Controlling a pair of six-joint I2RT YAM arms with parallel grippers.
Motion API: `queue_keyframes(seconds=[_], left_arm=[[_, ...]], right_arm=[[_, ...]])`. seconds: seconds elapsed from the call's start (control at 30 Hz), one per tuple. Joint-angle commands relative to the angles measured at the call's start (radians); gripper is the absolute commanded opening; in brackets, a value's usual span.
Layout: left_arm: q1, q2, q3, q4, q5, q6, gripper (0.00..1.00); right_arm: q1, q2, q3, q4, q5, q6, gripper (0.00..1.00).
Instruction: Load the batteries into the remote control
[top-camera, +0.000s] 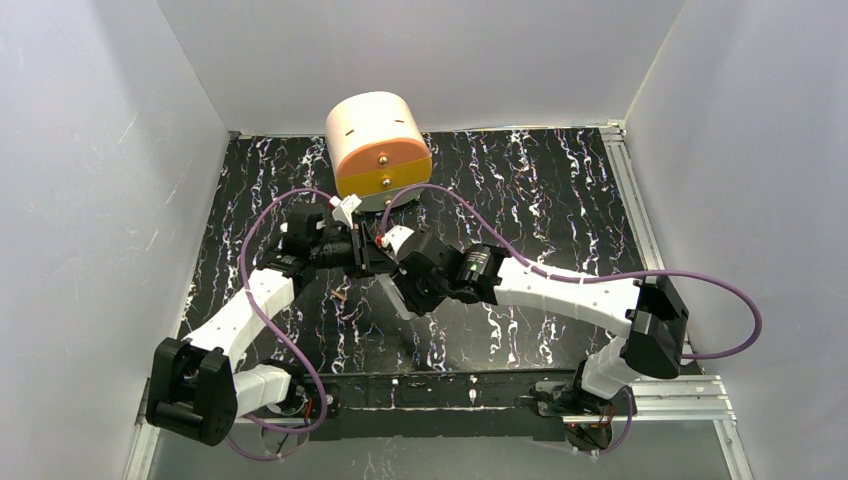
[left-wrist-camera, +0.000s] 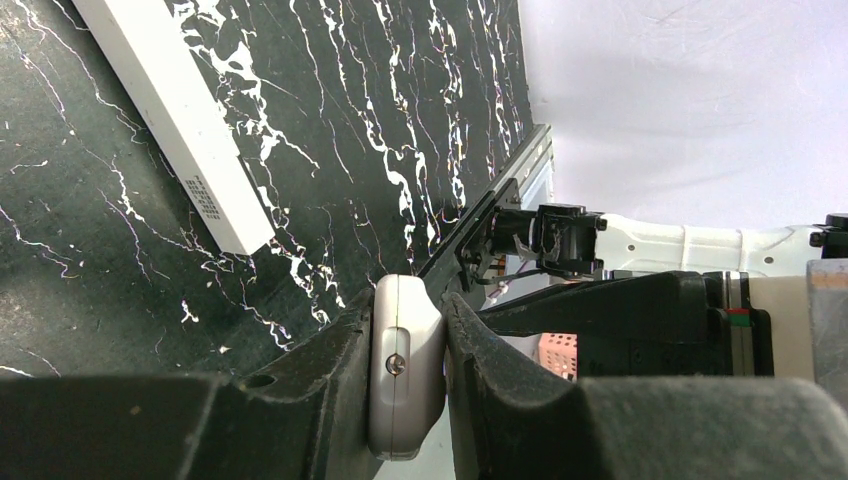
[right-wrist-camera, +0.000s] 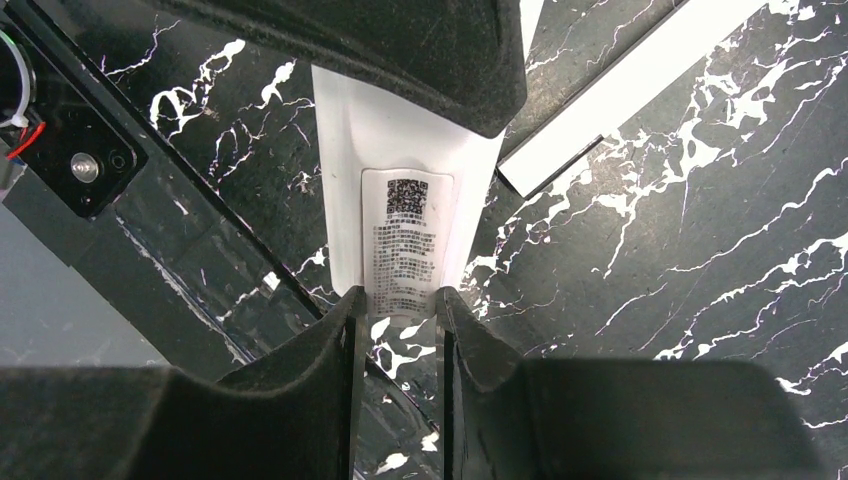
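Observation:
Both grippers hold the remote control, a white handset, above the dark marbled table. In the left wrist view my left gripper (left-wrist-camera: 408, 300) is shut on one rounded end of the remote control (left-wrist-camera: 405, 400), seen edge-on with a small screw. In the right wrist view the plain back with a printed label (right-wrist-camera: 405, 215) faces the camera, and my right gripper (right-wrist-camera: 400, 295) pinches its near end. From above, the left gripper (top-camera: 368, 252) and right gripper (top-camera: 400, 268) meet and hide the remote. A tiny coppery-brown speck (top-camera: 342, 296), perhaps one of the batteries, lies on the table.
A long narrow white bar (left-wrist-camera: 170, 110) (right-wrist-camera: 620, 100) lies on the table beneath the grippers. A white drum with an orange and yellow face (top-camera: 378, 145) stands at the back. A metal rail (top-camera: 660, 405) runs along the near edge. White walls enclose three sides.

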Motion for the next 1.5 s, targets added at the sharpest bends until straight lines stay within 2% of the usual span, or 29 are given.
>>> queue_keyframes(seconds=[0.0,0.3,0.67,1.17,1.47], left_arm=[[-0.002,-0.026,0.01,-0.019,0.042,0.014,0.0],[-0.002,-0.032,-0.023,0.08,0.099,-0.035,0.0],[-0.002,-0.045,-0.052,0.098,0.123,-0.098,0.0],[0.0,-0.001,-0.052,0.165,0.223,-0.261,0.0],[0.003,0.043,-0.027,0.17,0.269,-0.251,0.0]], right_arm=[[0.003,0.003,0.04,0.014,0.036,0.014,0.25],[0.003,0.021,0.061,0.014,-0.034,0.021,0.28],[0.001,0.084,0.153,-0.109,-0.001,0.05,0.32],[0.001,0.085,0.13,-0.118,-0.001,0.052,0.41],[0.001,0.083,0.132,-0.13,0.008,0.045,0.43]])
